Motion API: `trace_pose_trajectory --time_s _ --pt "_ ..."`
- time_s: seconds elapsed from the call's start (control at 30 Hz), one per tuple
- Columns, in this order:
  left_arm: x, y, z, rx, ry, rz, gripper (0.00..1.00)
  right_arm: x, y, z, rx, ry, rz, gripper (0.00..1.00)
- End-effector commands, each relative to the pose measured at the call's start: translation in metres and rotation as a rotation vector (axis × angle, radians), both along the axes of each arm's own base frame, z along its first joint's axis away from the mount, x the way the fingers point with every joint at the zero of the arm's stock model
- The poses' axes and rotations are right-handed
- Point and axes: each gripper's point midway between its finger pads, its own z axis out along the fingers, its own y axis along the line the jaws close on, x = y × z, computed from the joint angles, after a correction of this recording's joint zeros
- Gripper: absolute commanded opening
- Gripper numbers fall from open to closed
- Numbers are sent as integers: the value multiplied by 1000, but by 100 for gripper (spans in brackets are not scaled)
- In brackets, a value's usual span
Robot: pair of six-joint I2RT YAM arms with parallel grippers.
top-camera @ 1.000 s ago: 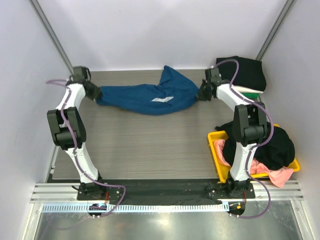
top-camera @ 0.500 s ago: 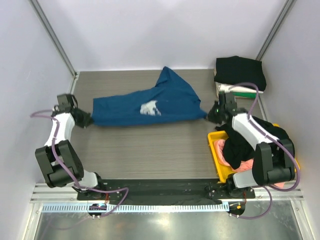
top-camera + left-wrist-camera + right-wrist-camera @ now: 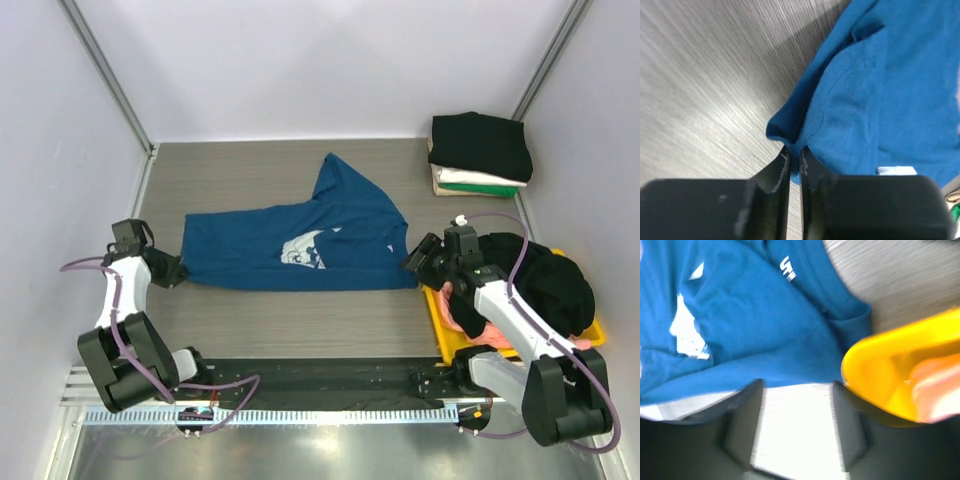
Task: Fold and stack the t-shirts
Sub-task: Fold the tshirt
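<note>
The dark blue t-shirt (image 3: 300, 245) lies spread on the table (image 3: 260, 310) (print up). The left gripper (image 3: 172, 270) pinches its 9 o'clock edge, jaws narrow; the right gripper (image 3: 415, 262), at 3 o'clock, stands wide, empty.

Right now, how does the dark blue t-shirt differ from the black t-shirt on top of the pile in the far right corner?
The dark blue t-shirt lies unfolded, spread across the table; the black t-shirt is folded atop the stack. The dark blue t-shirt shows a white print; the black t-shirt shows none. The left end effector pinches the blue one's edge; nothing touches the black one. Both are dark shirts.
</note>
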Motion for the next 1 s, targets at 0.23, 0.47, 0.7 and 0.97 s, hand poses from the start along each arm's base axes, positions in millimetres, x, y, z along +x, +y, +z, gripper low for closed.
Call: trace_pose_trajectory --time_s 0.23,0.47,0.7,0.97 --pt "-6 21 69 59 -121 -11 62 -14 0 49 -50 -106 29 74" --pt "-9 -2 91 157 -139 -268 67 64 38 85 -216 -175 224 74" --pt "-18 -26 81 235 -194 -348 73 205 71 77 -383 -216 297 77" --pt "-12 -53 90 248 -283 -460 72 368 144 27 -330 -376 347 79"
